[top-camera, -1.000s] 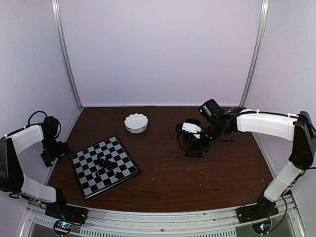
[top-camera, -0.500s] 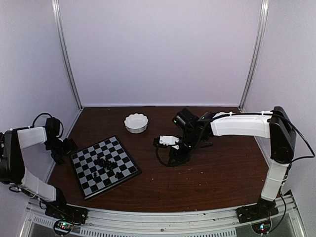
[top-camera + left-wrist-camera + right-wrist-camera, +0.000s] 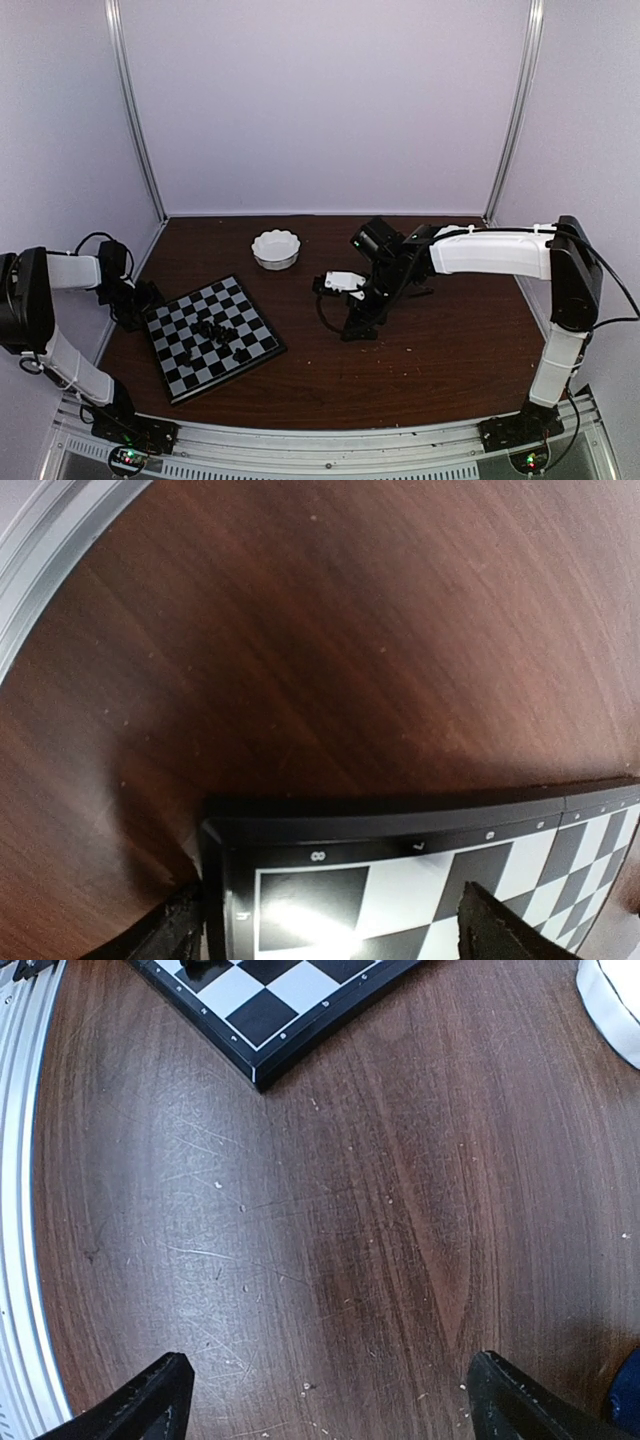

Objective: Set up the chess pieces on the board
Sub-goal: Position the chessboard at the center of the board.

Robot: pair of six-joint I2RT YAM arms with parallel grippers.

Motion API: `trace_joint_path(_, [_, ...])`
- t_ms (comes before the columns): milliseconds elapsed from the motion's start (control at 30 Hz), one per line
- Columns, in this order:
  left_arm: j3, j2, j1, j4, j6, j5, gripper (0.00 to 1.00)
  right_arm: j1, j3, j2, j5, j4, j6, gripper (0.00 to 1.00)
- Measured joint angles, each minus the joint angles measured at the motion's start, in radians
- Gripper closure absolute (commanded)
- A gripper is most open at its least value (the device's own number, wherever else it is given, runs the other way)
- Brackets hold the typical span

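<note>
Claws, left (image 3: 335, 935) and right (image 3: 335, 1400), wide, empty

Printed in pale characters on the dark border of the board (image 3: 330, 832), seen from the left wrist: an "8" beside the corner square, then what looks like a "7", then a rounder digit too small to settle. On the adjoining edge, one small mark, too blurred to read.

The table (image 3: 350, 1260) is scratched dark wood grain with a sheen; the board (image 3: 400, 875) looks glossy.
</note>
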Motion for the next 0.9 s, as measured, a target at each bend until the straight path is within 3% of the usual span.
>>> trace_joint_path(367, [0.045, 0.074, -0.019, 0.097, 0.007, 0.059, 0.17, -0.061, -0.001, -0.014, -0.018, -0.006, 0.027, 0.01])
trace_joint_path(900, [0.316, 0.339, -0.259, 0.161, 0.137, 0.034, 0.2, -0.179, -0.041, -0.047, -0.09, -0.003, 0.068, 0.02])
